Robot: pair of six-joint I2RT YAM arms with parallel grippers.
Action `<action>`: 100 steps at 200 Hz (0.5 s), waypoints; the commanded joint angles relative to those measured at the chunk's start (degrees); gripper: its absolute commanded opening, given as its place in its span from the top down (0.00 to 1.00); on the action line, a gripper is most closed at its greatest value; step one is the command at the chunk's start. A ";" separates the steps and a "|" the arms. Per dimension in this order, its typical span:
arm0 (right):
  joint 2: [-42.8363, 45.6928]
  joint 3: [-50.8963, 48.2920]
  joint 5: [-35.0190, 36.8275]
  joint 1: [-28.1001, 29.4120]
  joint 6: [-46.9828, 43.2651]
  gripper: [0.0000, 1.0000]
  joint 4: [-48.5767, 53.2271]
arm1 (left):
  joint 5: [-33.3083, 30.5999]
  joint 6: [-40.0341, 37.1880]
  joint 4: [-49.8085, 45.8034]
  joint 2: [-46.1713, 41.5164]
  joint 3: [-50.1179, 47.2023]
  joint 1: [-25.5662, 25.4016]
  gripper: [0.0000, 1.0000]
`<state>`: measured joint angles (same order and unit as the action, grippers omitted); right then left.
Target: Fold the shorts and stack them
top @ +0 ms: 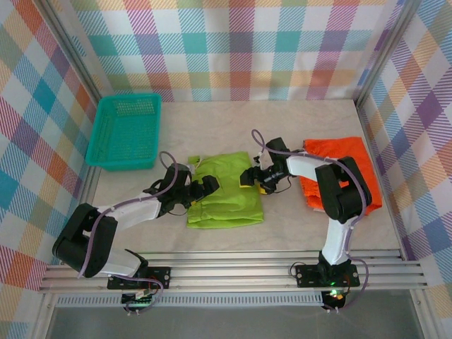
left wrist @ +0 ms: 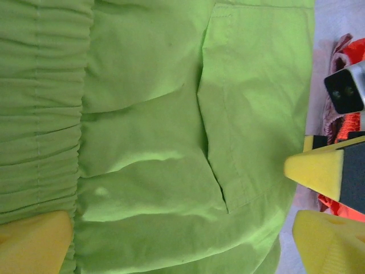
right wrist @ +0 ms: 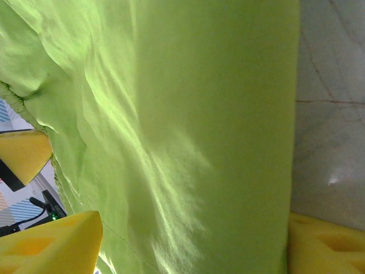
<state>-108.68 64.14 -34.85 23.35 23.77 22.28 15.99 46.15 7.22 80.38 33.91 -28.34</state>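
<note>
Lime green shorts [top: 224, 192] lie spread out mid-tabletop [top: 296, 123], and you have one arm at each side of them. Your left gripper [top: 205, 187] sits at the shorts' left edge, jaws at their widest. In the left wrist view one yellow pad [left wrist: 34, 242] is over the gathered waistband and the other [left wrist: 331, 242] is out past the far hem, so the fabric spans the gap and nothing is gripped. Your right gripper [top: 251, 180] is at the shorts' right edge, jaws wide. In the right wrist view one pad [right wrist: 54, 245] is on the green side and the other [right wrist: 325, 248] is low by the bare tabletop, with green cloth between them; no pinch shows. Orange shorts [top: 349, 159] lie to the right, apart from the green pair and partly under your right arm. A bit of pinkish fabric [left wrist: 333, 103] shows next to the orange in the left wrist view; can't tell more. The teal basket [top: 123, 132] sits back left, well apart from the shorts.
</note>
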 commanded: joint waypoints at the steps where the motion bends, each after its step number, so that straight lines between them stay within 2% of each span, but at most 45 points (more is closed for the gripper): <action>1: -1.16 -1.30 -2.60 0.64 1.96 0.25 -3.20 | -1.71 0.95 -3.11 1.97 -3.65 0.44 0.00; 64: -2.66 -1.67 -3.91 2.39 5.81 0.30 -8.34 | -1.67 0.93 -2.81 1.81 -3.85 0.40 0.00; 100: -2.98 -1.22 -3.19 2.59 6.74 0.42 -9.70 | -1.57 0.92 -2.74 1.67 -4.11 0.47 0.00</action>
<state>-110.10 63.31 -36.29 24.86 29.36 15.31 15.79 46.68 10.33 80.34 32.75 -28.34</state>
